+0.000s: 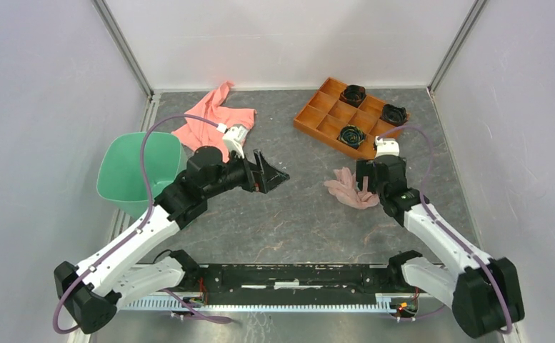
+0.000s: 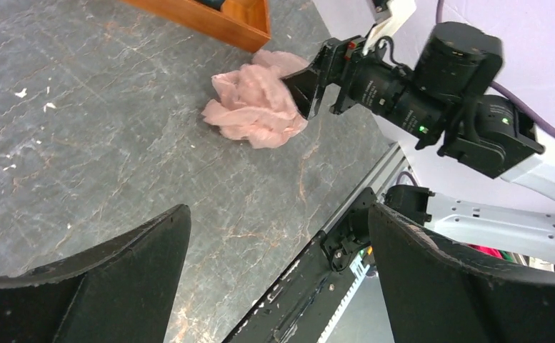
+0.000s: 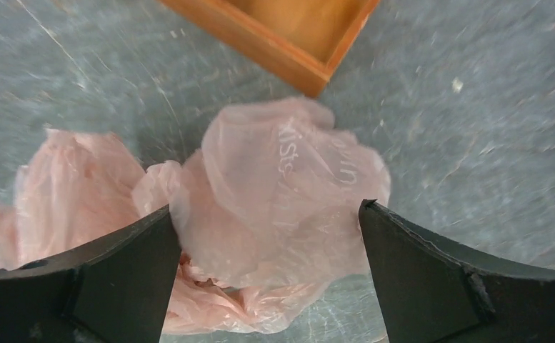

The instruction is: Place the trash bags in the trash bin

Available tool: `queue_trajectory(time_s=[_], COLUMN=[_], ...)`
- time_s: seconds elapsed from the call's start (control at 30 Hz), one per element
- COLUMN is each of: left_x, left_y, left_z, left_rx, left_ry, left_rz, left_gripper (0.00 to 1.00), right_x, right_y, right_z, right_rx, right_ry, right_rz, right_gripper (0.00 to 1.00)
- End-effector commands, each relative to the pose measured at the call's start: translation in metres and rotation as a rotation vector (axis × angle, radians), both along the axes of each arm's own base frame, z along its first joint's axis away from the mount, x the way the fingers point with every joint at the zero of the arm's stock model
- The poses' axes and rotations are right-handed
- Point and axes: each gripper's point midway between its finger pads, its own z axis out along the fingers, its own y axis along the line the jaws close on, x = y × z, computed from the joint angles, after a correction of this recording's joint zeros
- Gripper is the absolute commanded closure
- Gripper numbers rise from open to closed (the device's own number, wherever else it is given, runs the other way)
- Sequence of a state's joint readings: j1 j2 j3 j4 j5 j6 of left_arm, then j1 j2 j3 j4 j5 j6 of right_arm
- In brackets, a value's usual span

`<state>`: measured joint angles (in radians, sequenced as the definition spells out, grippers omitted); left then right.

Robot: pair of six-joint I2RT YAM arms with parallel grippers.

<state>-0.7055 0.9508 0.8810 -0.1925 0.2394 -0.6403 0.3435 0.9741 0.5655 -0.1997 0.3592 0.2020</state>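
The crumpled pink trash bag (image 1: 347, 190) lay on the bench (image 1: 296, 221) right of centre, near the front corner of the orange tray (image 1: 308, 120) and well apart from the green bin (image 1: 121, 168) at the left edge. The right claw (image 3: 263, 207) stood directly over the bag with its fingers spread wide and nothing gripped. The bag's bulge showed between the fingers in the wrist view, though contact between fingertips and film could not be determined. The left claw (image 1: 271, 176), likewise wide open and empty, hung above bare bench near the centre, pointed toward the bag but well short of it.
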Motion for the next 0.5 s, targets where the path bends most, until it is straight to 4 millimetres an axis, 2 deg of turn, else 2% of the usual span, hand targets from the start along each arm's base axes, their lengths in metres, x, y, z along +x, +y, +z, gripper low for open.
queue_trajectory(time_s=[0.0, 0.1, 0.17, 0.27, 0.37, 0.4, 0.47], left_x=[-0.005, -0.006, -0.006, -0.002, 0.001, 0.002, 0.003], left_y=[0.010, 0.018, 0.020, 0.018, 0.011, 0.007, 0.001], left_z=[0.005, -0.005, -0.008, -0.020, -0.038, -0.042, -0.054], left_rx=[-0.034, 0.022, 0.042, 0.073, 0.104, 0.102, 0.099], left_ry=[0.003, 0.018, 0.018, 0.035, 0.074, 0.084, 0.115], left_rz=[0.052, 0.070, 0.073, 0.072, 0.052, 0.044, 0.029], left_gripper=[0.00, 0.00, 0.00, 0.00, 0.00, 0.00, 0.00], right_x=[0.010, 0.010, 0.009, -0.004, -0.028, -0.033, -0.044], right_y=[0.002, 0.005, 0.024, 0.072, 0.120, 0.136, 0.155], right_z=[-0.024, -0.038, -0.043, -0.049, -0.045, -0.038, -0.030], right_rx=[0.127, 0.156, 0.197, 0.322, 0.426, 0.459, 0.509], right_ry=[0.028, 0.067, 0.095, 0.165, 0.222, 0.210, 0.203], right_rz=[-0.021, 0.012, 0.114, 0.339, 0.537, 0.598, 0.651], right_gripper=[0.02, 0.04, 0.10, 0.23, 0.26, 0.27, 0.27])
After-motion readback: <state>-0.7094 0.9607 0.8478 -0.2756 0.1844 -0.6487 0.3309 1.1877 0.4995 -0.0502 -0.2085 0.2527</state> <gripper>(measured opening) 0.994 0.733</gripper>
